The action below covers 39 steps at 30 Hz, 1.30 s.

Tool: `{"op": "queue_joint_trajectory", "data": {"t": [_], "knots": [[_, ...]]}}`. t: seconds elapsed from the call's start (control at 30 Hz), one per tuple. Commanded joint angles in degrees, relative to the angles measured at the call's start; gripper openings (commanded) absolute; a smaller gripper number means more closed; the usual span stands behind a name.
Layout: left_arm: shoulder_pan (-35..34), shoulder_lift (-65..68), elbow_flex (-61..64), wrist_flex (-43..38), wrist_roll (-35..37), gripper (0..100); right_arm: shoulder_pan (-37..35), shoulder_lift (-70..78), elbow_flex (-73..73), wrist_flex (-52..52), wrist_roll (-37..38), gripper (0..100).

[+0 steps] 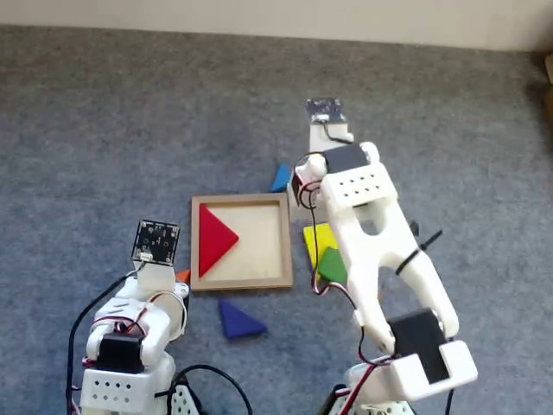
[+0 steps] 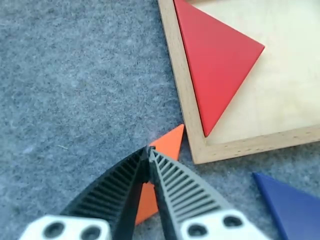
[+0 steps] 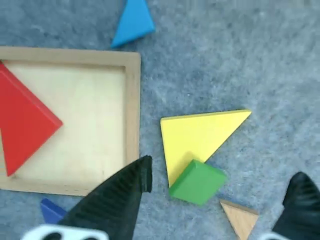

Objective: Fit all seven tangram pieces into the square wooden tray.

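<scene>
Early stage: only the red triangle (image 1: 214, 239) sits in the tray (image 1: 285, 242), left side; left hand (image 2: 149, 150) closed, tips on the orange triangle (image 2: 167, 145) at the tray's near-left corner; right hand (image 3: 222, 172) wide open above the yellow triangle (image 3: 195, 135), probably next to lower and grip.

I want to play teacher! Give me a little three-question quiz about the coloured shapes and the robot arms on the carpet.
1. True or false: the red triangle lies inside the wooden tray.
2. Which piece touches the yellow triangle? A) green square B) orange triangle C) dark blue triangle
3. Fill the gap: the right gripper is ___ (open or shut).
Key: 1 true; 2 A; 3 open.
</scene>
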Motion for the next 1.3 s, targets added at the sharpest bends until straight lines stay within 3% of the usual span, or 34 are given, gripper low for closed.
{"op": "queue_joint_trajectory", "data": {"t": [0.0, 0.33, 0.5, 0.63, 1.27], "knots": [[-0.22, 0.04, 1.19, 0.26, 0.53, 1, 0.57, -3.65, 1.80, -3.82, -1.14, 39.6], [-0.22, 0.04, 1.19, 0.26, 0.53, 1, 0.66, -3.56, 4.88, -9.80, -19.60, 39.6], [-0.22, 0.04, 1.19, 0.26, 0.53, 1, 0.57, -3.56, 12.53, -21.49, -31.12, 39.6], [-0.22, 0.04, 1.19, 0.26, 0.53, 1, -0.22, -3.56, 17.98, -29.49, -31.12, 39.6], [-0.22, 0.04, 1.19, 0.26, 0.53, 1, -1.71, -1.27, 19.74, -29.58, -31.65, 39.6]]}}
